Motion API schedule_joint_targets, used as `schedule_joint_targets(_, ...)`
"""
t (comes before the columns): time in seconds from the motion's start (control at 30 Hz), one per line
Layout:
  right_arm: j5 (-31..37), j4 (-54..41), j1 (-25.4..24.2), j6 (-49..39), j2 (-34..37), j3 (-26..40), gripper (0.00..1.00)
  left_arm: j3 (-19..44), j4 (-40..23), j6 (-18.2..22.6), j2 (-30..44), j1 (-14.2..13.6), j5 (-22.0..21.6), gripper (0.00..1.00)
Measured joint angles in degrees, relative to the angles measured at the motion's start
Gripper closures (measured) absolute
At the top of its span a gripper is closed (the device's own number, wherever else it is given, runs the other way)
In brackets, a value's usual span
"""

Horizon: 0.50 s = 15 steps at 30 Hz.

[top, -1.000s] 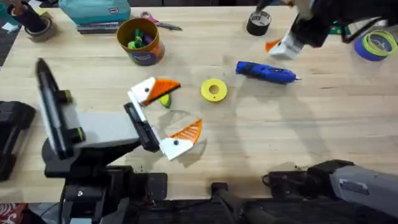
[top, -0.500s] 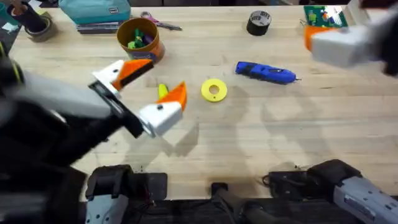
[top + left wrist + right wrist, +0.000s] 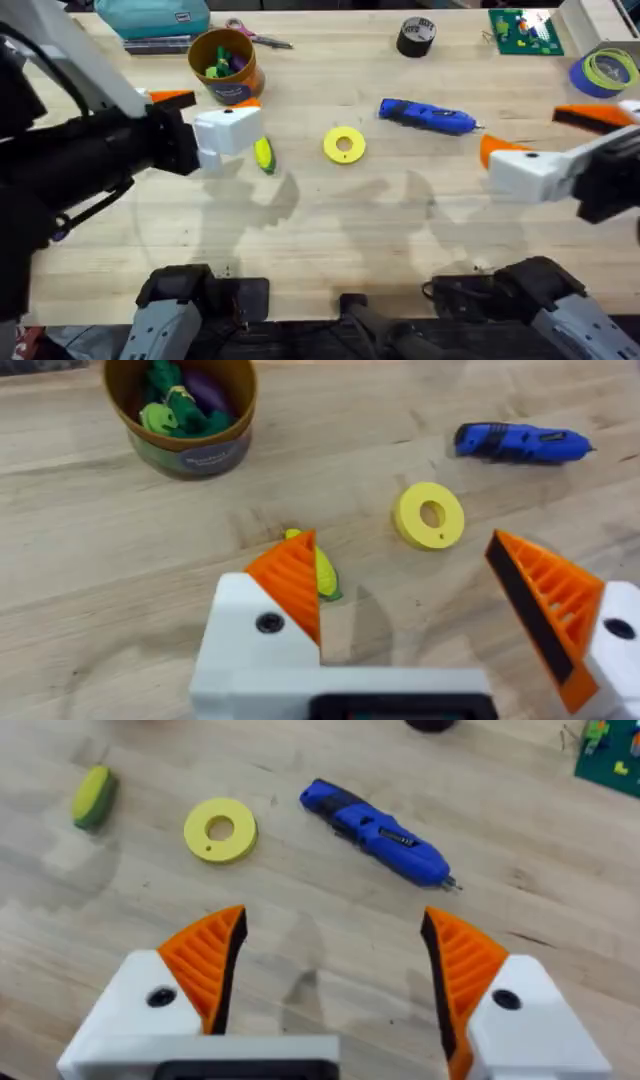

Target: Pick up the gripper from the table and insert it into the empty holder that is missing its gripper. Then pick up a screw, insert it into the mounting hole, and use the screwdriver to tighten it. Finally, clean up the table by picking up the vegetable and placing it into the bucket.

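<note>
Left tool (image 3: 415, 595) hangs spread wide, nothing between its orange pads (image 3: 290, 580), well above the desk (image 3: 400, 215) left of centre. In the left wrist view the vegetable (image 3: 322, 568), the yellow corn cob with green end, lies on the desk right behind one pad, part covered by it; overhead it sits just right of the tool's white finger base. The bucket (image 3: 227, 66) stands far-left of it, near, toy pieces showing inside.

Right tool (image 3: 335, 975) is also released, empty, over the right side of the desk. The screwdriver (image 3: 428, 116) lies flat, far of centre, apart from both tools. Yellow ring disc (image 3: 344, 144) is between the corn and the screwdriver, touching neither.

Step in hand looks like the clean-up: take the corn. To do it well, centre the left tool so the cob sits between the pads, not under one; grip across the short body, lift straight, clear the bucket rim before letting go. Keep away from the ring disc.

Hard to make out: no loose orange fingertip can be told. Both tools show two orange pads. The corn's side is partly hidden by the pad.
</note>
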Motion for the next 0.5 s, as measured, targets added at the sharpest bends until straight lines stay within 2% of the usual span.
schedule_joint_targets(0.17,-0.02,0.19,0.0,0.23,0.0,-1.37,0.005,0.21,-0.55,-0.41,1.21,0.0,-2.18,0.016)
schedule_joint_targets(0.3,-0.11,0.2,0.0,0.23,0.0,-1.37,0.005,2.52,-6.74,-3.85,3.8,-0.5,-5.35,0.015)
schedule_joint_targets(0.4,-0.09,0.2,0.0,0.24,0.0,-1.37,0.005,5.39,-11.71,-7.31,7.09,-3.59,-10.72,0.015)
schedule_joint_targets(0.5,-0.09,0.2,0.0,0.25,0.0,-1.37,0.007,7.67,-13.37,-12.01,10.64,-9.21,-16.58,0.014)
